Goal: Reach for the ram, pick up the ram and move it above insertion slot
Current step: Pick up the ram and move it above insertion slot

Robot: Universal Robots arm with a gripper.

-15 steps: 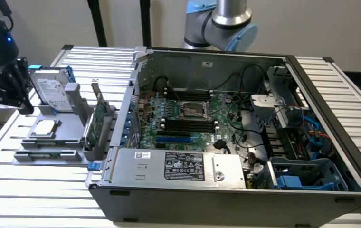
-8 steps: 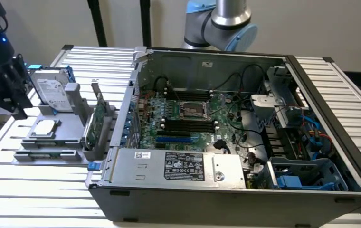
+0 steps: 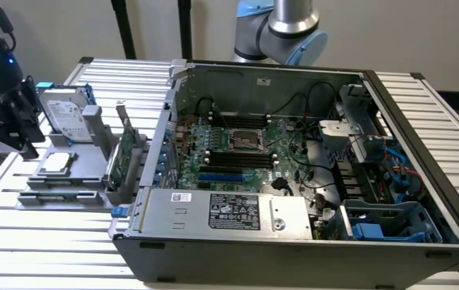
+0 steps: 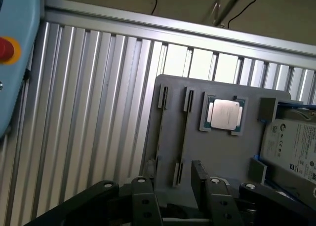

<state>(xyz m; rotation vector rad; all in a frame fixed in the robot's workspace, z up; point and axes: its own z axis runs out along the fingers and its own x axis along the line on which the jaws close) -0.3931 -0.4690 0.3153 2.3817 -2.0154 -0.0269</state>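
Ram (image 4: pixel 182 137): apparently the thin stick standing on edge in a narrow slot of the grey holder (image 4: pixel 222 152), near the bench (image 4: pixel 98 112) edge on the exterior view's left, likely kept upright for straddling. Claw (image 4: pixel 170 176): fingers spread, empty, poised over that slot. Processor (image 4: pixel 224 115) and hard drive (image 4: pixel 291 142) alongside.

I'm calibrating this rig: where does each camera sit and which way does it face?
Exterior view: off the arm, high, looking down into the open computer case; arm and hand show.
Wrist view: on the wrist, looking down on the grey holder; the hand's open fingers show.
Shared: holder, processor, hard drive, slatted table.
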